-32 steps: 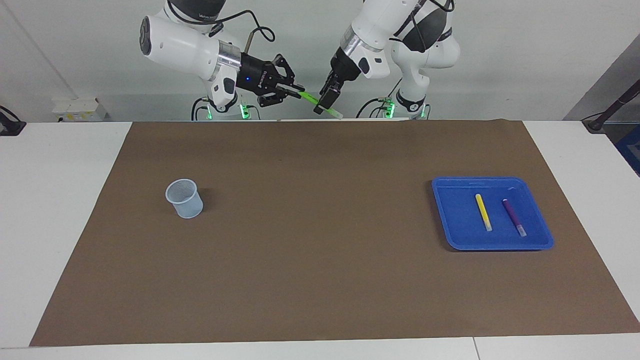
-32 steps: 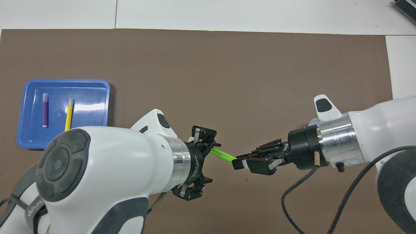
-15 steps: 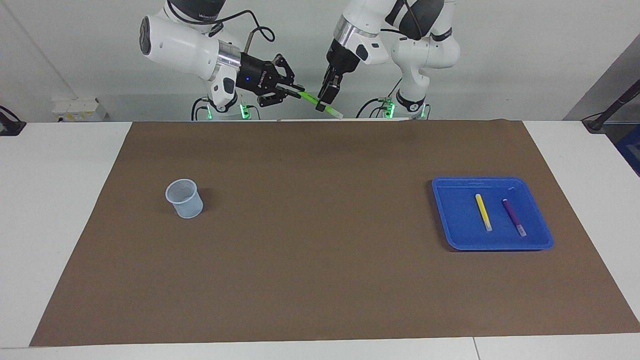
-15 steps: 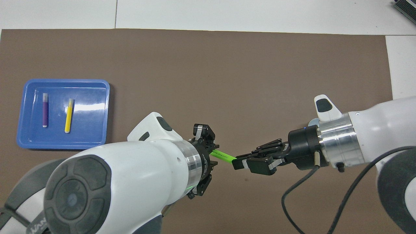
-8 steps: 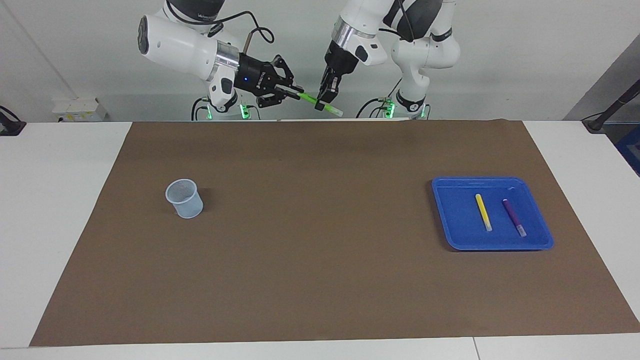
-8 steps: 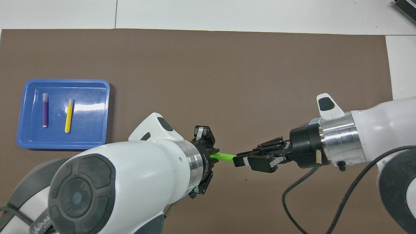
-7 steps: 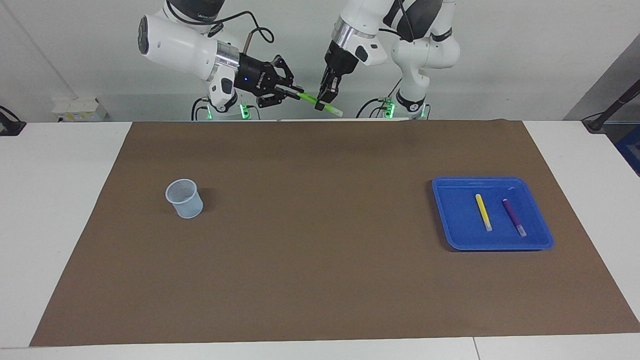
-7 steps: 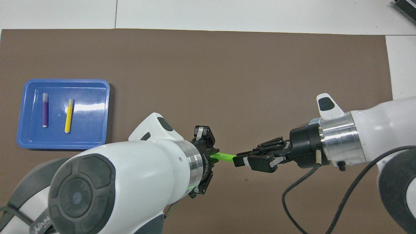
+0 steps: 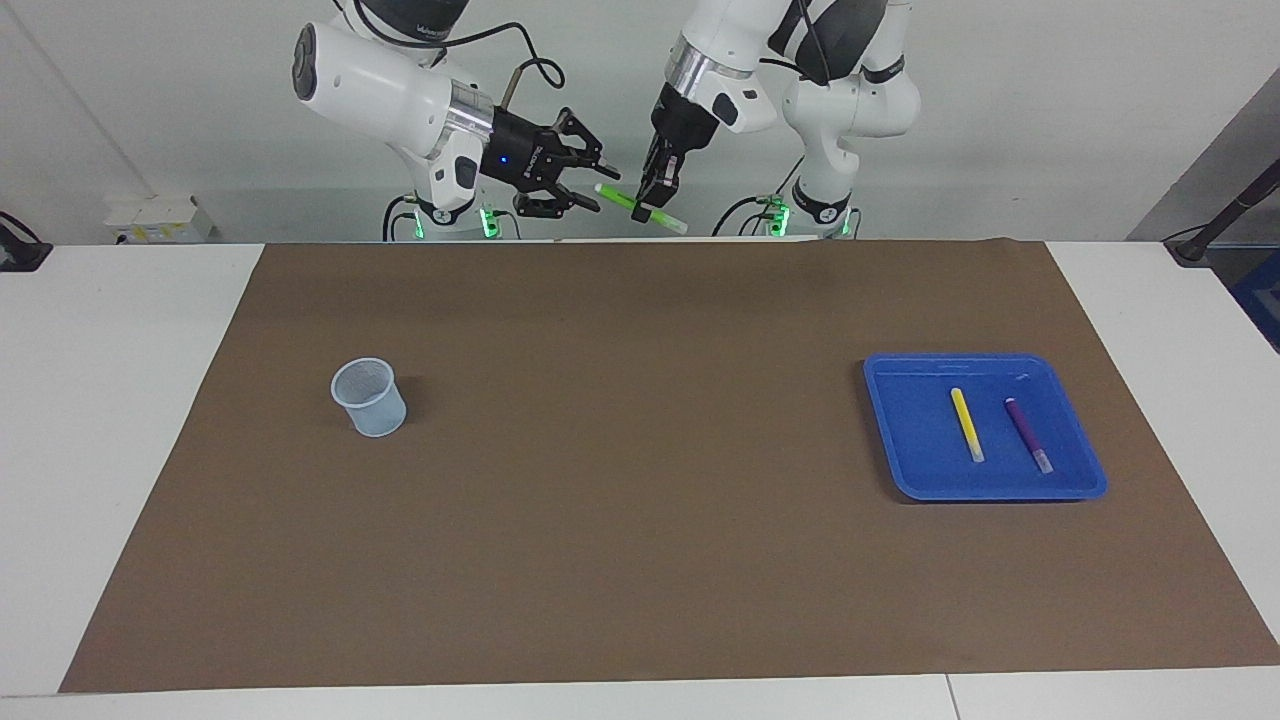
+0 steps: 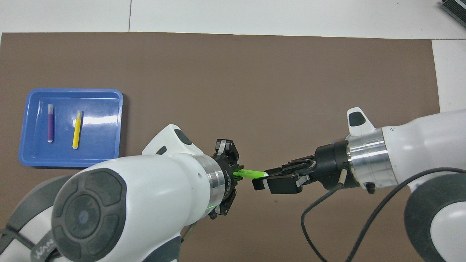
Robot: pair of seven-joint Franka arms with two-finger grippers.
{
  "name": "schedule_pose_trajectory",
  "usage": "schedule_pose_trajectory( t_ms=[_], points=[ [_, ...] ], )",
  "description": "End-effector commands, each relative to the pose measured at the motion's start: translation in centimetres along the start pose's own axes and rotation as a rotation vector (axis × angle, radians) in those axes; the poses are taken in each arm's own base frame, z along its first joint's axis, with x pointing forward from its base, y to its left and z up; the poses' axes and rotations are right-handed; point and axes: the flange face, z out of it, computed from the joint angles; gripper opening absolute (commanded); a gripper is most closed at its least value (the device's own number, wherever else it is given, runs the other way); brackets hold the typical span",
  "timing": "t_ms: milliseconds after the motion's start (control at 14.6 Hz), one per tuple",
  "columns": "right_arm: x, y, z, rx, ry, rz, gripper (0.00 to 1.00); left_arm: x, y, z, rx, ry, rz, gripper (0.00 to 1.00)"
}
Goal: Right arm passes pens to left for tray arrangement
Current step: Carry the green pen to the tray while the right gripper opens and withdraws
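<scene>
The green pen point(image 9: 640, 206) point(image 10: 251, 173) hangs in the air over the middle of the brown mat, tilted. My left gripper point(image 9: 643, 210) point(image 10: 236, 174) is shut on its middle. My right gripper point(image 9: 603, 186) point(image 10: 263, 178), the one with the blue wrist light, is open, and its fingers straddle the pen's end without pinching it. The blue tray point(image 9: 884, 372) point(image 10: 72, 91) lies toward the left arm's end of the table. In it the yellow pen point(image 9: 966, 425) point(image 10: 76, 130) and the purple pen point(image 9: 1027, 433) point(image 10: 50, 123) lie side by side.
A small translucent pale-blue cup point(image 9: 369, 397) stands on the brown mat point(image 9: 640, 480) toward the right arm's end; the overhead view hides it under the right arm. White table point(image 9: 110, 400) borders the mat.
My right gripper has opened and let go of the green pen. The left gripper closed on the pen about a second ago and now holds it alone.
</scene>
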Motion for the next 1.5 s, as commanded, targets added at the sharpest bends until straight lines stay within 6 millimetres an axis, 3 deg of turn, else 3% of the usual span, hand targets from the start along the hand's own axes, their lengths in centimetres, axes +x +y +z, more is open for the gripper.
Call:
schedule_pose_trajectory(
  t_ms=[0,205,547,752,957,1162,1299,1436],
  points=[
    [-0.3,0.1,-0.5,-0.057,0.002,0.005,1.0,5.0,1.7,-0.1,0.025,0.052,0.045,0.0],
    [-0.4,0.9,-1.3,-0.145,-0.007,-0.008,1.0,11.3,3.4,-0.3,0.03,0.084,0.083,0.0],
    [0.0,3.1,-4.7,-0.33,-0.004,-0.019,1.0,23.0,3.0,0.1,0.079,0.114,0.294,0.0],
    [0.2,4.6,-7.4,-0.429,0.007,-0.011,1.0,29.0,3.6,-1.7,0.071,0.098,0.36,0.0],
    [0.6,5.6,-9.1,-0.53,-0.002,-0.019,1.0,34.9,4.0,-2.1,0.086,0.088,0.465,0.0],
    [0.6,6.6,-10.6,-0.639,-0.013,-0.026,1.0,41.0,4.7,-0.3,0.115,0.054,0.611,0.0],
    [0.4,7.6,-12.6,-0.683,-0.009,-0.002,1.0,43.2,5.4,1.2,0.14,0.06,0.691,0.0],
    [0.1,8.4,-14.5,-0.716,0.009,0.02,1.0,44.9,6.5,4.1,0.163,0.095,0.769,0.0]
  ],
)
